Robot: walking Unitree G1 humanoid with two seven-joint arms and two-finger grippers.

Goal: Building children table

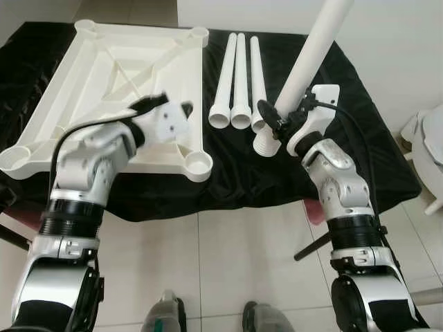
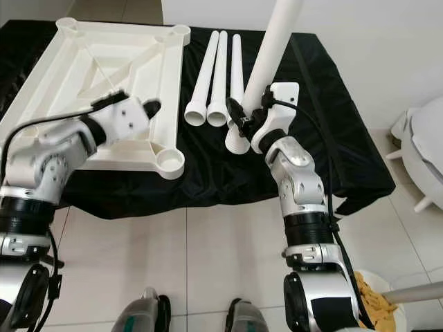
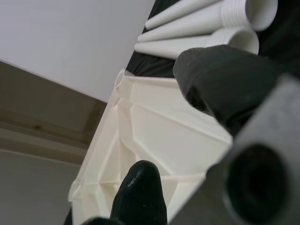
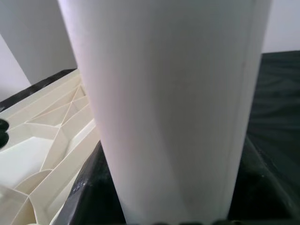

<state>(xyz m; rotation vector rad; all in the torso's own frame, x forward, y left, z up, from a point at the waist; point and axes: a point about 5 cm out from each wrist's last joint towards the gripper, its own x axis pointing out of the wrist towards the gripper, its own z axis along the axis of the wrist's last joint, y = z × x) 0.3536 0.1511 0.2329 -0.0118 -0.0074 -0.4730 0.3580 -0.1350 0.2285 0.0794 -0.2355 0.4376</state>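
Observation:
A white table top lies upside down on a black cloth, with a round leg socket at its near right corner. Three white legs lie side by side to its right. My right gripper is shut on a fourth leg, held tilted with its wide ribbed end just above the cloth. My left gripper hovers open over the table top's right rim, nothing between its fingers. The right wrist view shows the held leg close up.
The cloth-covered surface ends at a front edge just before my body, with pale tiled floor below. A white rounded object stands on the floor at the right. A white wall runs behind the cloth.

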